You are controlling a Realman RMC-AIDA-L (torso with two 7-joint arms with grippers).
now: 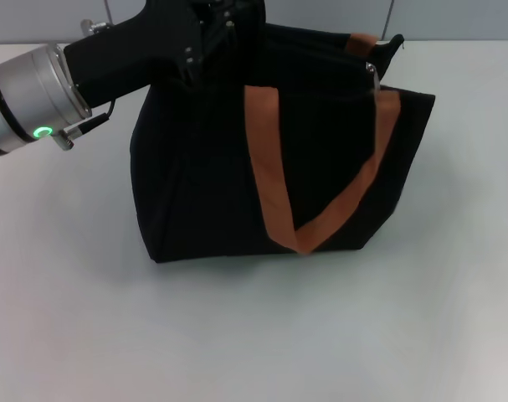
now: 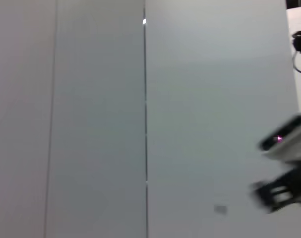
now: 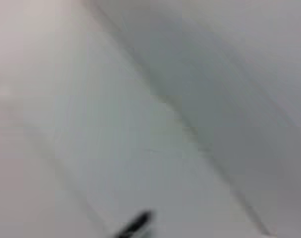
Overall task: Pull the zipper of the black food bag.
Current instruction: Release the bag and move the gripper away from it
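Note:
The black food bag [image 1: 237, 167] stands in the middle of the white table, with orange-brown strap handles [image 1: 270, 184] hanging down its front. A small silver piece [image 1: 372, 71] at the bag's top right end looks like the zipper slider. My left gripper [image 1: 220, 33] reaches in from the left and sits on the bag's top left end, black against the black fabric. The left wrist view shows only a wall and, far off, a blurred white and black device [image 2: 284, 168] that seems to be my right arm's end. The right wrist view shows no bag.
The white table [image 1: 254, 335] runs around the bag on all sides. A grey panelled wall [image 1: 454, 17] stands behind it. The left arm's silver wrist ring with a green light [image 1: 36, 100] hangs over the table's left part.

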